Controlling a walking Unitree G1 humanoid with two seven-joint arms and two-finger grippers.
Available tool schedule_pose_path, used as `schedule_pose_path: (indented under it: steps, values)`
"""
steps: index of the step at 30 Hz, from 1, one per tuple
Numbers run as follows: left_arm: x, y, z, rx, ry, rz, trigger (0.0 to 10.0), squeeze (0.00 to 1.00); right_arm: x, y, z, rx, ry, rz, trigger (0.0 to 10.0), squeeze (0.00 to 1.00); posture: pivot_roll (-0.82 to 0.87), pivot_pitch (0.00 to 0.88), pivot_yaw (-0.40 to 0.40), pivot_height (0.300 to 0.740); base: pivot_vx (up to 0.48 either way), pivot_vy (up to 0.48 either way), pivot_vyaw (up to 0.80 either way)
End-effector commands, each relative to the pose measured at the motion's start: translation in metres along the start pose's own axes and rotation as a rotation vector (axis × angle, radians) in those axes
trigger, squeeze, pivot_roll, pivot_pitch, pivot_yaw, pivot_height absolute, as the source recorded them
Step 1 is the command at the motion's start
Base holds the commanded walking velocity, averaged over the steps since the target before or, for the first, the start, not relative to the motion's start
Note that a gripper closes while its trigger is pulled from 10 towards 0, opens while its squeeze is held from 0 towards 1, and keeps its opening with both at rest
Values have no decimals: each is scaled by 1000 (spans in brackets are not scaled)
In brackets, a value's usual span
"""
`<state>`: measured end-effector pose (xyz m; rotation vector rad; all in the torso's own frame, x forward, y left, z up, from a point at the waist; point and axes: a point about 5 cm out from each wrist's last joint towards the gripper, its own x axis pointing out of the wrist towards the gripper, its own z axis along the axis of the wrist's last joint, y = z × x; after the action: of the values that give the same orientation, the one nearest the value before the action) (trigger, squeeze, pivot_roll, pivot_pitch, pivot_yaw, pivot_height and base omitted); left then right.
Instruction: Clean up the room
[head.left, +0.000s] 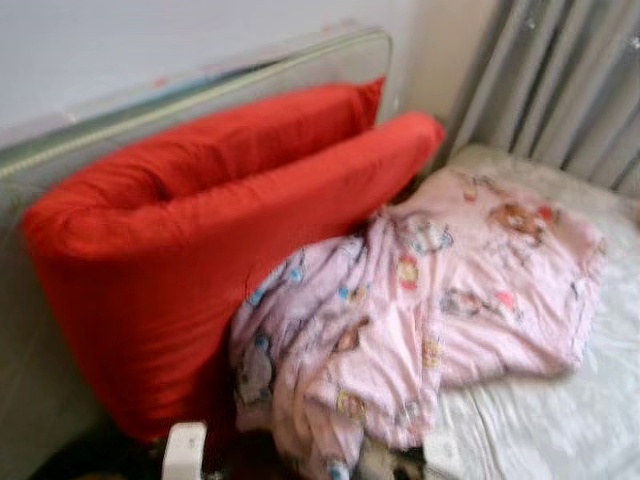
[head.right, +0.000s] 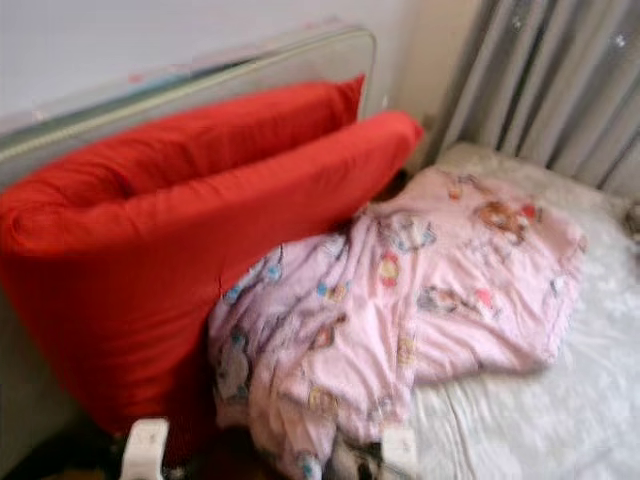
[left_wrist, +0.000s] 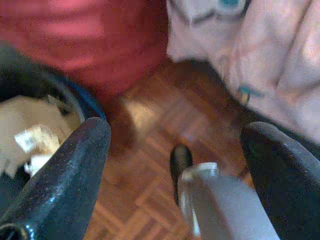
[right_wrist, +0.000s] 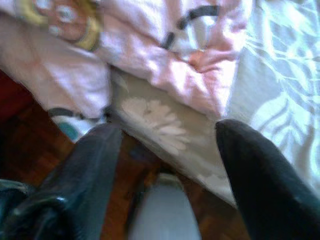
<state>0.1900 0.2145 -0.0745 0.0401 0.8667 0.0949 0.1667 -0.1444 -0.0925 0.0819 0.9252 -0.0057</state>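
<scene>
A large red cushion (head.left: 200, 230), folded over, leans against the bed's headboard (head.left: 250, 75). Beside it a crumpled pink blanket (head.left: 420, 300) printed with cartoon figures lies on the white sheet (head.left: 560, 410) and hangs over the bed's edge. My left gripper (left_wrist: 175, 132) hangs low over the wooden floor (left_wrist: 160, 125) beside the bed, open, with nothing between its fingers. My right gripper (right_wrist: 167, 130) is open too, near the bed's edge below the hanging pink blanket (right_wrist: 170, 60).
Grey curtains (head.left: 560, 80) hang behind the bed at the right. A dark bin (left_wrist: 30, 130) holding paper scraps stands on the floor by the left gripper, under the red cushion (left_wrist: 100, 35). The flowered sheet (right_wrist: 280, 85) covers the mattress edge.
</scene>
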Motion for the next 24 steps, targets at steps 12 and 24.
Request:
schedule_pose_path:
  steps: [12,24]
  values:
    - [-4,-9,11,-48,-201,-28,10000,0,-4,-7,9,54,-166,-2,10000,0,-13,36,-42,738,0,0,0]
    - [-30,-16,131,22,-812,-41,10000,0,-21,-28,148,0,-795,55,10000,0,-38,35,-47,738,0,0,0]
